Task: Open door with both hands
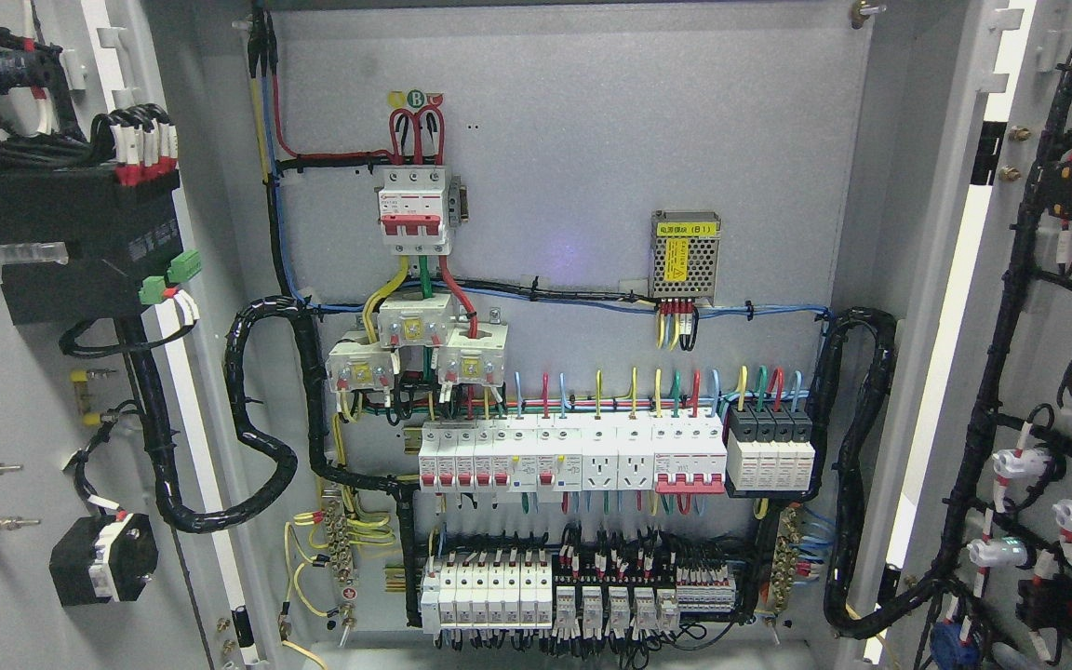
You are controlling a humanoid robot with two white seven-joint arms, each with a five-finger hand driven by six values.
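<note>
We see the grey metal electrical cabinet (573,186) filling the view, both doors swung wide. The left grey door (15,391) stands open at nine o'clock, its inner face carrying a black box and wired parts. The right grey door (1066,307) stands open at three o'clock, hung with black cable looms and white lamp backs. At the centre, a long row of white circuit breakers (573,456) runs across the backplate; a red-and-white main breaker (415,209) sits toward twelve o'clock. No hand shows, so we cannot tell either hand's state.
</note>
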